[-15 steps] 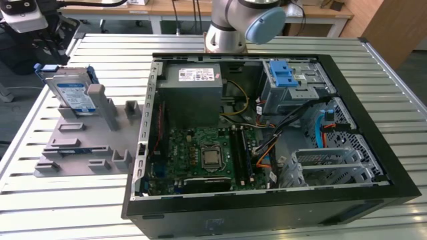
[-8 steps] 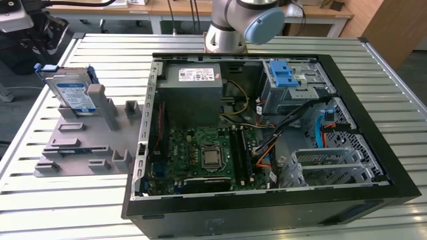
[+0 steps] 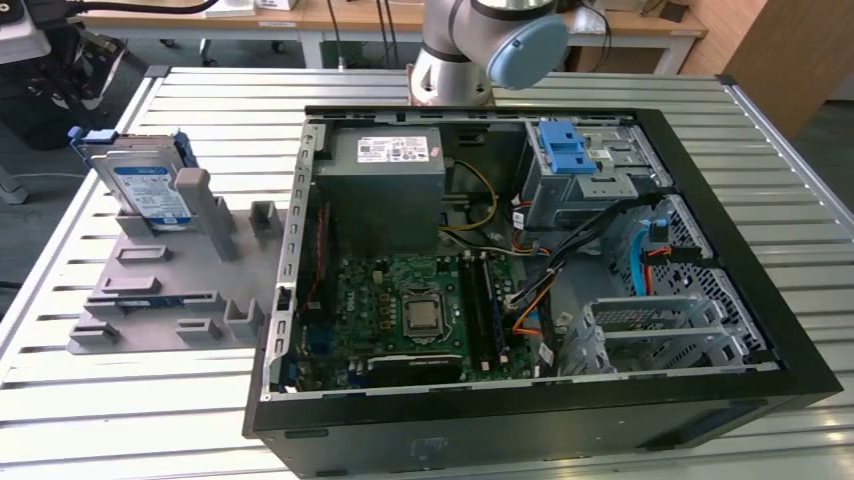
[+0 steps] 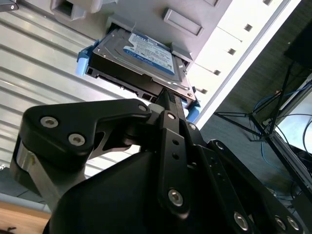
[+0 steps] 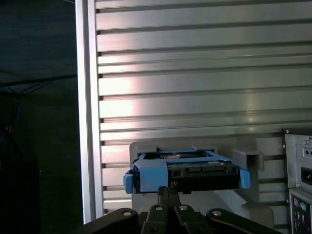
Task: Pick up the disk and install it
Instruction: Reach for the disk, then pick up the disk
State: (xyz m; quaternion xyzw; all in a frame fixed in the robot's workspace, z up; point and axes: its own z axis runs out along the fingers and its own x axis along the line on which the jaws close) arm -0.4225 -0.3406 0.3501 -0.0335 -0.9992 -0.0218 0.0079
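The disk (image 3: 144,185) stood on edge in a slot of the grey holder (image 3: 160,290), at the exterior view's left. Its labelled face was showing and its blue bracket framed it. Nothing but the holder touched it there. In both wrist views it sat straight ahead of the gripper (image 5: 168,192), which pointed at the disk's (image 5: 187,170) connector edge. The fingers looked pressed together with nothing between them.

Judged from this, the step in hand was the reach for the pickup. To do it well, the fingers would need to part wide before closing in, since tips held together would only push the disk (image 4: 141,61) deeper into its slot. The gripper (image 4: 168,95) looked roughly centred on the edge. The pads would bite best across the two flat faces, on metal and not on the flexible bracket ears. A pull along the slot's own line, without twist, should keep the bracket from catching on the holder's walls.

Further to the exterior view's right, past the holder from the gripper, the open computer case (image 3: 534,415) lay on the slatted table (image 3: 134,420). Its drive cage (image 3: 594,185) and blue latch (image 3: 567,150) were at the far corner, well apart from the disk.
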